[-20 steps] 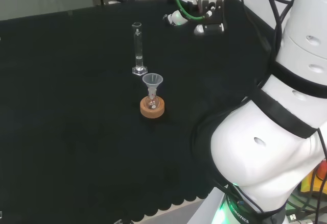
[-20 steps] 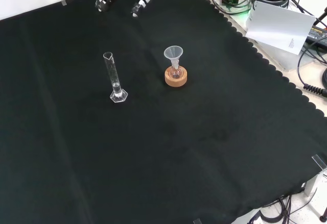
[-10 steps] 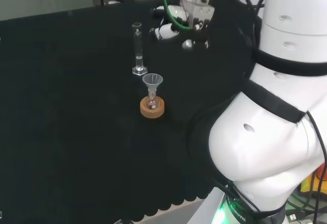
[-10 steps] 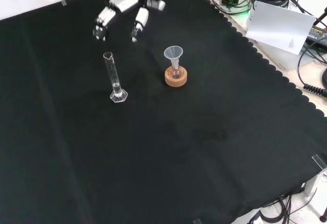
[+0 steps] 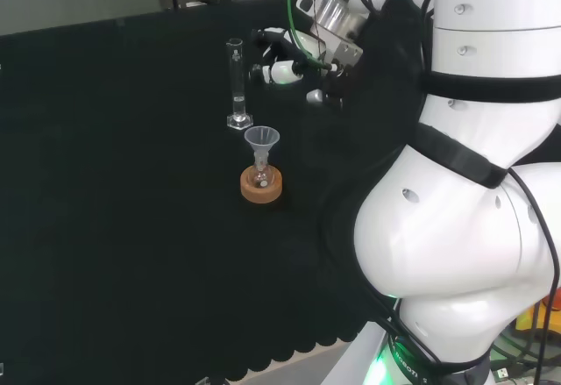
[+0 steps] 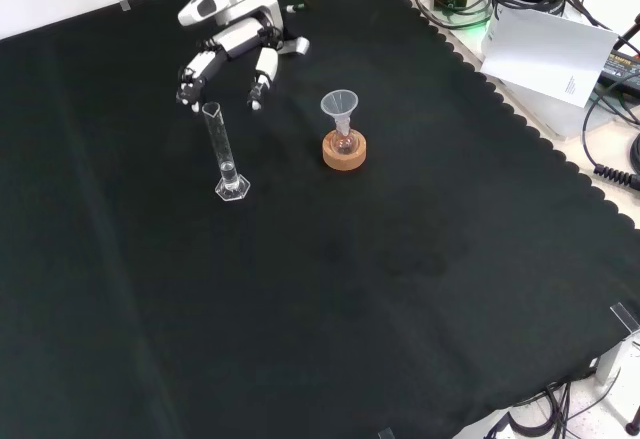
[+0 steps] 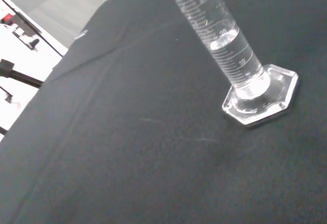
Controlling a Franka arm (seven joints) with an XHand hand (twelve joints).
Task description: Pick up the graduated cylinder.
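Note:
A clear glass graduated cylinder (image 6: 223, 146) stands upright on its hexagonal foot on the black cloth, a little clear liquid in its bottom. In the head view the cylinder (image 5: 236, 82) stands just left of the hand (image 5: 282, 60). In the front view the hand (image 6: 232, 44) hovers just behind the cylinder's rim, fingers relaxed and spread, holding nothing and not touching the glass. The wrist view shows the cylinder (image 7: 225, 48) close up, with its graduation marks and foot.
A small flask with a clear funnel (image 6: 340, 109) in its neck sits on a cork ring (image 6: 345, 152), right of the cylinder in the front view. The same cork ring (image 5: 261, 185) lies nearer than the cylinder in the head view. Cables and a paper sheet (image 6: 545, 44) lie beyond the cloth's edge.
The hand has come down from the cloth's far edge toward the cylinder and now hovers by its rim. Cylinder and flask have not moved.

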